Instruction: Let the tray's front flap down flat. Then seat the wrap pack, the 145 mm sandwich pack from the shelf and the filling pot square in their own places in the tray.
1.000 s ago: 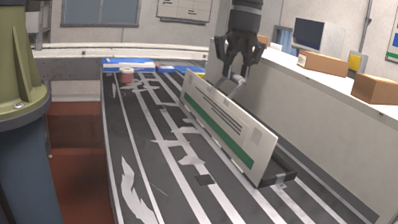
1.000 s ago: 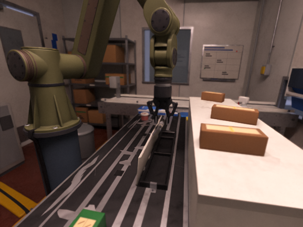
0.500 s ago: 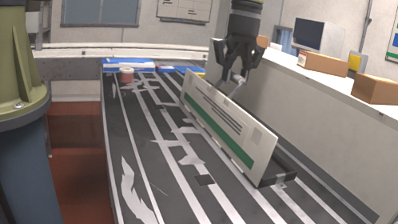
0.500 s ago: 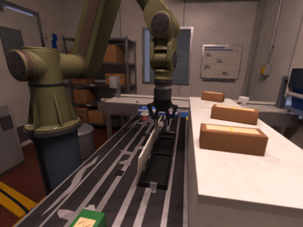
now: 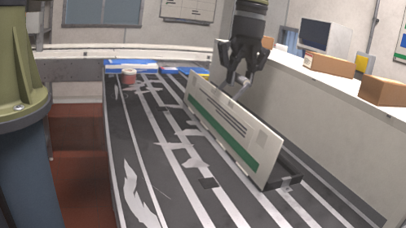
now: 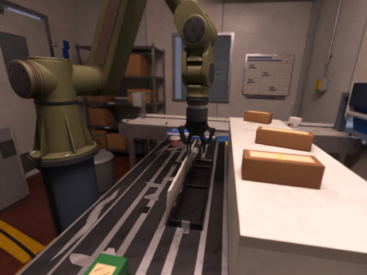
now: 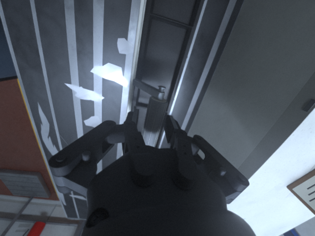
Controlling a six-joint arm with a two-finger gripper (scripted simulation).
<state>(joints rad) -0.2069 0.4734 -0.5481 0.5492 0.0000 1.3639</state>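
The flap's grey bar handle [image 5: 240, 83] [image 7: 155, 111] stands off the top of the tray's front flap [image 5: 230, 130] [image 6: 178, 180]. My gripper [image 5: 241, 77] [image 6: 196, 144] [image 7: 152, 124] is open and straddles this handle, holding nothing. The white flap with a green stripe stands tilted, leaning in over the black tray [image 6: 194, 192] [image 5: 285, 171]. The tray's compartments are empty. The red filling pot [image 5: 129, 75] [image 6: 175, 141] stands at the far end of the belt. A blue and white pack [image 5: 130, 65] and smaller blue packs [image 5: 191, 70] lie beyond it.
The white counter wall [image 5: 334, 122] runs close along the tray's right side, with brown cartons [image 6: 281, 167] on top. A green box [image 6: 108, 265] sits at the belt's near end. My olive arm base [image 6: 59, 118] stands left of the belt.
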